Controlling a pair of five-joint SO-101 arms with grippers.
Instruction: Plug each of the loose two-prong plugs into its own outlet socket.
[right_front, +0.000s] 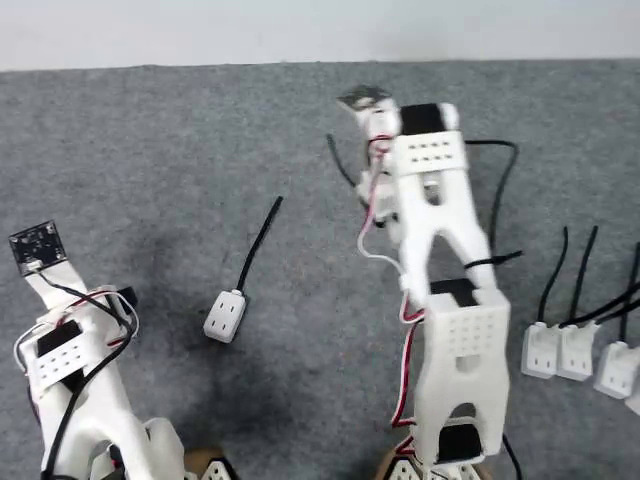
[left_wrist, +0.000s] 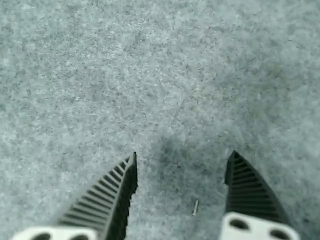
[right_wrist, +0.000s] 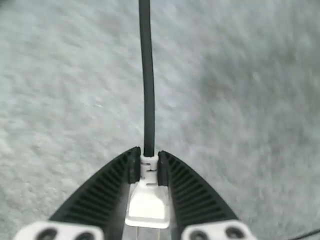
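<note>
From above, the table (right_front: 150, 150) looks grey and fuzzy. A white blocky socket (right_front: 225, 316) lies between my arms, and its black cord (right_front: 258, 240) runs away from me. More white blocks (right_front: 560, 350) sit together on my right.

In my left wrist view, my left jaws are black and ridged. They are wide apart, holding nothing.

In my right wrist view, my right jaws pinch a smooth white plug (right_wrist: 147, 197). Its thin plug cord (right_wrist: 146, 75) points straight out past the tips.

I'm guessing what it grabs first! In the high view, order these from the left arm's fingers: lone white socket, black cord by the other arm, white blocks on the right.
1. Lone white socket, mid-table, nearest the left gripper.
2. Black cord of the plug in the right gripper, farther back.
3. White blocks, far right edge.
</note>
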